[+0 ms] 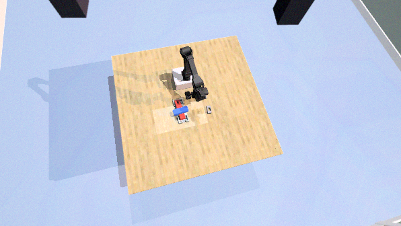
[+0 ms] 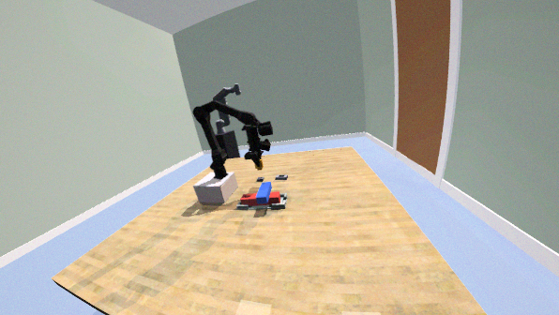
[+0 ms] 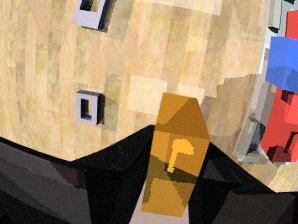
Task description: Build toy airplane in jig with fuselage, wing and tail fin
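My gripper (image 2: 258, 160) (image 3: 173, 136) is shut on the orange tail fin (image 2: 261, 165) (image 3: 181, 120) and holds it up above the table, between the arm's base and the small holders. The red fuselage (image 1: 182, 116) (image 2: 249, 201) (image 3: 276, 125) lies in the grey cradle (image 2: 280, 206) (image 3: 244, 149) and looks level. The blue wing (image 1: 180, 111) (image 2: 264, 193) (image 3: 283, 62) lies across the top of the fuselage; its tab and socket are hidden beneath it. The fin is to the side of the cradle, apart from the fuselage. In the top view the arm hides the fin.
A small grey holder (image 2: 260, 179) (image 3: 95, 108) and a larger grey holder (image 2: 281, 177) (image 3: 89, 21) stand on the wooden table (image 1: 232, 134) (image 2: 338, 244). The arm's pale base block (image 1: 183, 86) (image 2: 211, 191) is near the cradle's tail end.
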Controlling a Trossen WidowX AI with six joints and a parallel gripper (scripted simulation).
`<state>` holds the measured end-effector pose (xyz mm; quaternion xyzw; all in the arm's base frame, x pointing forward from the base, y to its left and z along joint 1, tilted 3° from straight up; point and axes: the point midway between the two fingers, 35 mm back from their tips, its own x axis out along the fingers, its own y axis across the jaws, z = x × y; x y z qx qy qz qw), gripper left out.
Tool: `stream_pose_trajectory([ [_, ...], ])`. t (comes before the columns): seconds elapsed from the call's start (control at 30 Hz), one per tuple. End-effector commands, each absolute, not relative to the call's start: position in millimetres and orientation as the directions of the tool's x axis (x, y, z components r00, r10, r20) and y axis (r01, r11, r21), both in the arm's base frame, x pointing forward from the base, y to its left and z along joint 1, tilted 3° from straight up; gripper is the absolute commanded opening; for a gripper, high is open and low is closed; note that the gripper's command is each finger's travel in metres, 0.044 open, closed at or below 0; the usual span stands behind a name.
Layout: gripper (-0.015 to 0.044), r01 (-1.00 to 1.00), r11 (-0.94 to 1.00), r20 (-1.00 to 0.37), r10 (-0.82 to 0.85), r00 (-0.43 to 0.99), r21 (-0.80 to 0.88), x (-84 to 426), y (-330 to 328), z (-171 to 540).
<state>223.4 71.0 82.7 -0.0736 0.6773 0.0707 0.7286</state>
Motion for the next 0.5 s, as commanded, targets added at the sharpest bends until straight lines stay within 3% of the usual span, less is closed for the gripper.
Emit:
stream_pose_trajectory([
  [0.0,0.0,-0.212,0.977,-0.998,0.004,0.064,-0.01,226,59,78],
  [0.47,0.0,-0.226,0.974,-0.998,0.0,0.065,-0.014,236,15,70],
])
